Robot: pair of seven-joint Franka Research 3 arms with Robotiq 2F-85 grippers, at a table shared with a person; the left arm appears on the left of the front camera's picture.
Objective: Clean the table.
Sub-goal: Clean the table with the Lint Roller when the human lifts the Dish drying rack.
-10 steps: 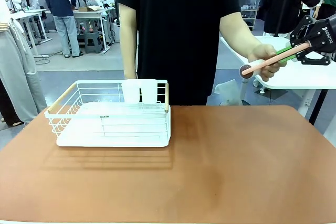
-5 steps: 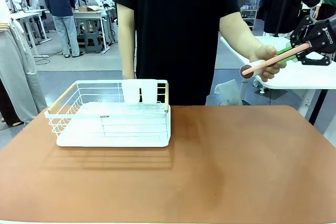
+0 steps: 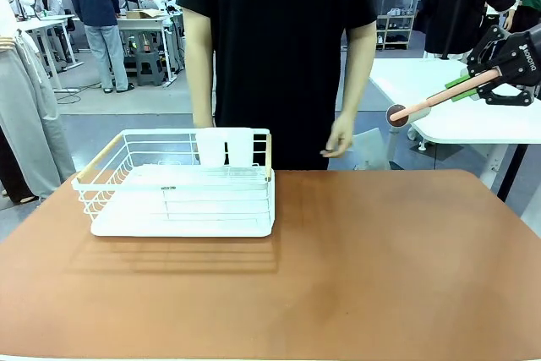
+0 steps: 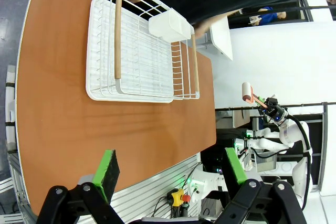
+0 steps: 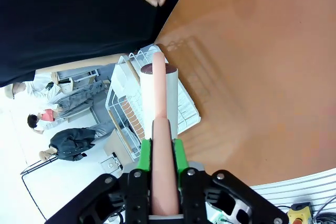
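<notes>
1. Reddish-brown table point(image 3: 380, 268): there is one, and it fills the lower half of the front view.
2. One white wire rack point(image 3: 182, 183) sits on it, toward 10 o'clock. It has two wooden handles point(image 4: 117, 40).
3. One pink roller point(image 3: 423, 107) is up in the air at 2 o'clock, past the table's far edge.
4. The right gripper point(image 3: 473, 82) squeezes the roller's handle tight.
5. The left gripper point(image 4: 170, 167) hangs above the table. Its two green pads point(image 4: 107, 169) are wide apart and hold nothing.
6. One hand point(image 3: 341, 137) of the person hangs at 12 o'clock, touching nothing.
</notes>
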